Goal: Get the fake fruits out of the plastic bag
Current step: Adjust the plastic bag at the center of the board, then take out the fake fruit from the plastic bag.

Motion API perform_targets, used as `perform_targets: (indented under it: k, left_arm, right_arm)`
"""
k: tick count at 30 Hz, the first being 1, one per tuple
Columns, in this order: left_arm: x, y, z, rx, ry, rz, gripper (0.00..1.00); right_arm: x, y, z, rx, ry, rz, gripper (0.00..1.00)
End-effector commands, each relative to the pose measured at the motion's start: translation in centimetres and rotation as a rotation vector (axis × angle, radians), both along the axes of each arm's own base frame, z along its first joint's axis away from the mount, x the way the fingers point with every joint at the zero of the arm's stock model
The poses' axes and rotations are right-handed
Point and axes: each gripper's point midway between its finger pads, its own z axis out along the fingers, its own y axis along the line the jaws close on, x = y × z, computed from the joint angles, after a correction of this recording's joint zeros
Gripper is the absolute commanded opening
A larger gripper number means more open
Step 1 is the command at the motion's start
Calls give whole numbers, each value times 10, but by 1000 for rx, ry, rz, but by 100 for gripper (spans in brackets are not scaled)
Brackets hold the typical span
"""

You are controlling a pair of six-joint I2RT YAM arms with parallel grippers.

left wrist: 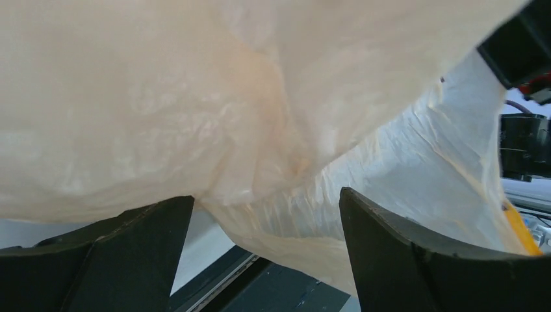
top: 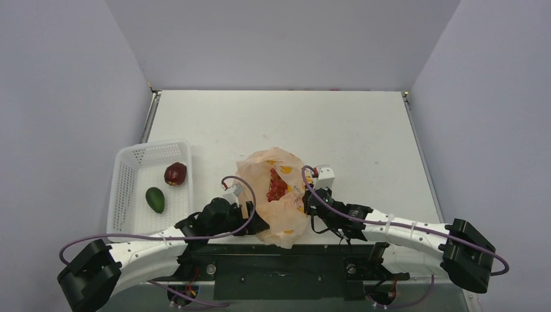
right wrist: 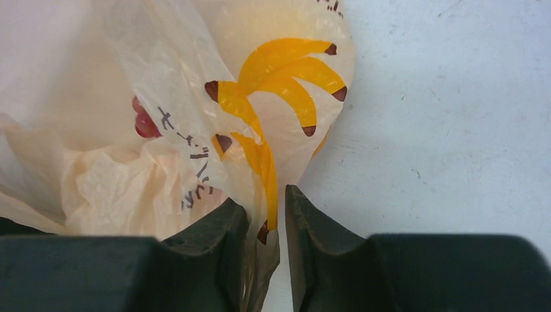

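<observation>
The peach-orange plastic bag (top: 281, 208) lies crumpled near the table's front edge, its mouth facing up. A cluster of tiny red berries (top: 277, 186) shows inside it, and as a red patch (right wrist: 144, 122) through the film. My left gripper (top: 252, 220) sits at the bag's left side. Its jaws stand wide open, with the bag's film (left wrist: 260, 117) draped above and between the fingers (left wrist: 403, 260). My right gripper (top: 312, 199) is at the bag's right edge. Its jaws stand narrowly apart around a fold of the bag (right wrist: 266, 188), with a slit of table showing beside the right finger (right wrist: 312, 240).
A white mesh basket (top: 128, 170) stands at the left, holding a dark red round fruit (top: 175, 173) and a green fruit (top: 154, 199). The black mounting rail (top: 279, 260) runs under the bag's near end. White table (top: 364, 130) stretches behind and to the right.
</observation>
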Motion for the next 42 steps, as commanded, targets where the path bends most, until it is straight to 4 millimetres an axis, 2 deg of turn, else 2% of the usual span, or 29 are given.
perform_targets:
  k: [1,4,5,6,7,8,9,10,11,16,17,18,19,22,24,25,27,29,31,33,34,38,42]
  left_arm:
    - [-2,-8,15,-79,-20,-8,82]
    - [4,-12,56,-107,-108,-28,86]
    - [10,-15,78,-122,-166,-40,87]
    - [10,-11,86,-111,-187,-35,89]
    - [15,-13,108,-122,-240,-42,91]
    - [17,-10,113,-104,-249,-37,92]
    - [20,-12,134,-118,-295,-44,92]
    - [21,-12,139,-106,-298,-49,92]
    - [24,-15,156,-120,-327,-54,92]
    - [38,-25,184,-114,-381,-52,92]
    - [44,-27,178,-87,-369,-44,92]
    - [47,-29,185,-90,-372,-41,91]
    - [49,-33,179,-73,-351,-50,90]
    - [48,-43,194,-98,-353,-90,88]
    - [43,-42,208,-137,-371,-104,89]
    - [42,-41,212,-147,-379,-99,89]
    - [44,-35,215,-151,-400,-69,91]
    - [53,-29,207,-129,-401,-6,92]
    - [64,-30,193,-111,-393,40,91]
    - [76,-32,166,-68,-381,80,89]
    - [86,-36,159,-55,-386,104,89]
    - [101,-49,125,8,-386,83,81]
    - [113,-55,100,59,-365,100,74]
  right_arm:
    - [5,18,1,83,-23,28,18]
    - [3,23,4,77,-22,63,7]
    - [2,22,5,79,-28,69,3]
    - [2,24,7,89,-34,76,2]
    - [0,21,6,89,-40,81,0]
    - [-1,22,8,100,-46,85,0]
    - [-2,19,6,102,-49,87,0]
    - [-4,17,4,106,-54,91,0]
    - [-4,18,5,114,-60,95,0]
    - [-4,19,5,119,-86,119,0]
    - [-3,20,6,120,-90,119,0]
    - [-3,19,6,116,-95,118,0]
    - [-2,18,6,113,-98,117,0]
    - [-5,14,3,113,-93,113,0]
    - [-7,9,-1,99,-79,107,0]
    - [-7,9,4,109,-84,107,0]
    - [-9,8,11,109,-82,106,0]
    - [-10,8,16,113,-83,114,0]
    - [-12,8,20,120,-88,125,0]
    - [-14,10,20,123,-93,151,0]
    - [-15,13,21,134,-97,168,0]
    - [-19,11,8,102,-110,211,0]
    - [-18,13,6,112,-118,210,0]
